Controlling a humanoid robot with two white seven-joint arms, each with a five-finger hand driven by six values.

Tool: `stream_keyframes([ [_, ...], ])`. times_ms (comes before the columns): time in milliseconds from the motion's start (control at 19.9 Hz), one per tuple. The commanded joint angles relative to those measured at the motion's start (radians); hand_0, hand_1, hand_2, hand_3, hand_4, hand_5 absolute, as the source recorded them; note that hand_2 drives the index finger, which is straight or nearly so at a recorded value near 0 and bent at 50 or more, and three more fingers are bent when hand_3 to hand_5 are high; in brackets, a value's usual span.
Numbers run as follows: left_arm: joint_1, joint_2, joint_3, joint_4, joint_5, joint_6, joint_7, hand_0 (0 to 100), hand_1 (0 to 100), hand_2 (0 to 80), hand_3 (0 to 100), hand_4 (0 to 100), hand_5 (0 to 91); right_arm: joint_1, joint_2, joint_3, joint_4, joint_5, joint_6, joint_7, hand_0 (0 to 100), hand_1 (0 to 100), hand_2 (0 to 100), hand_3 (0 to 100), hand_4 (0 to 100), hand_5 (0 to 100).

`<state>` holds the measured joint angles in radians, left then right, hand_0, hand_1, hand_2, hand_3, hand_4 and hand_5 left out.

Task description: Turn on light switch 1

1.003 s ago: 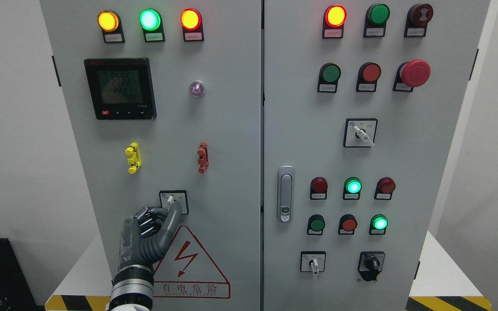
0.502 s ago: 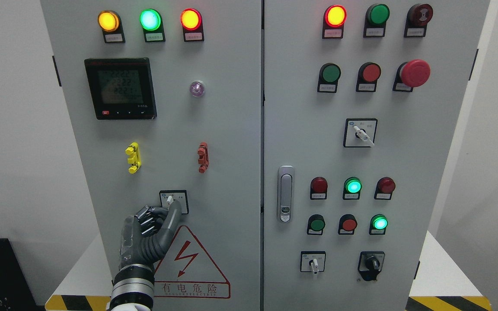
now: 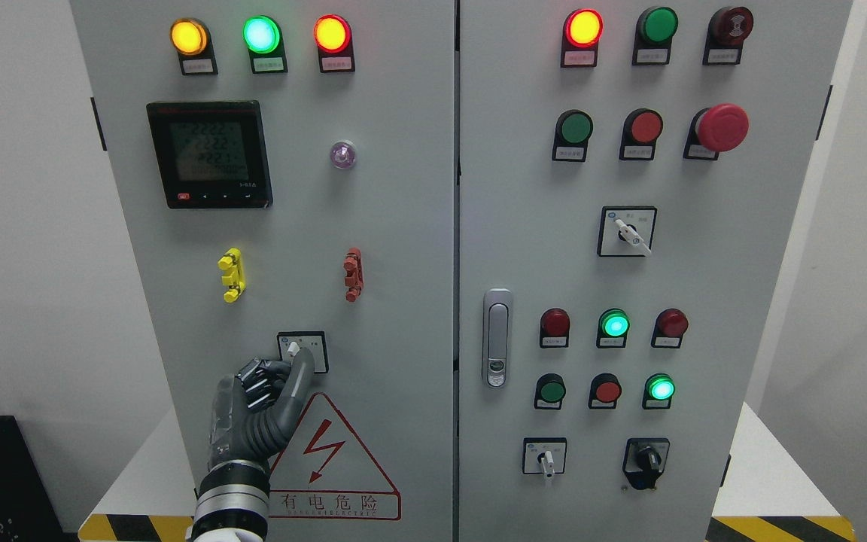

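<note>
1. Target — light switch 1, a small rotary selector on a white-faced plate, low on the left door of the grey cabinet, just above the red warning triangle and below the yellow clip and red clip. Its white lever tilts slightly left of upright.

2. Left hand comes up from the lower left. Fingers curled toward the palm, gripping the white lever between thumb and forefinger; one long digit reaches up-right, its tip at the lever's lower right side.

3. Right hand is not visible.

4. Step in hand, as I judge it: turning the lever with a pinch-and-twist.

5. To do it well:
   - Keep the fingertips on the lever's flanks, close to its free end, where leverage is best.
   - Twist along the arc about the knob's centre; a straight sideways shove would probably slide off the small white tab.
   - Light pressure into the door, enough only to stop skating over the plate.
   - Carry through to the detent, then let go and lift straight off so the lever is not dragged back.

6. Risks: a fingertip slipping under the lever onto the plate; curled knuckles brushing the door.

7. Which lamp answers this switch I cannot tell; amber lamp, green lamp and red lamp above are lit.
</note>
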<state>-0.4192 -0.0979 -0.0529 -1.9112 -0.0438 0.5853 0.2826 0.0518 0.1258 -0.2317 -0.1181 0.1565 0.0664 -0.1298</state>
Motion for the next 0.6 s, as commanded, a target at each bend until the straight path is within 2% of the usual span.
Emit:
stream_keyframes([
  [0, 0.000, 0.000, 0.001, 0.000, 0.001, -0.001, 0.007, 52, 54, 55.0, 94, 93, 82.7, 0.000, 0.000, 0.000, 0.000, 0.000, 0.000, -0.001, 31, 0, 0, 0, 0, 0],
  [502, 0.000, -0.002, 0.001, 0.000, 0.001, -0.001, 0.007, 58, 52, 54.7, 95, 93, 82.8, -0.001, 0.000, 0.000, 0.000, 0.000, 0.000, -0.001, 31, 0, 0, 0, 0, 0],
  [552, 0.000, -0.002, 0.001, 0.000, 0.001, -0.001, 0.007, 55, 52, 54.7, 95, 93, 82.8, 0.000, 0.000, 0.000, 0.000, 0.000, 0.000, -0.001, 31, 0, 0, 0, 0, 0],
])
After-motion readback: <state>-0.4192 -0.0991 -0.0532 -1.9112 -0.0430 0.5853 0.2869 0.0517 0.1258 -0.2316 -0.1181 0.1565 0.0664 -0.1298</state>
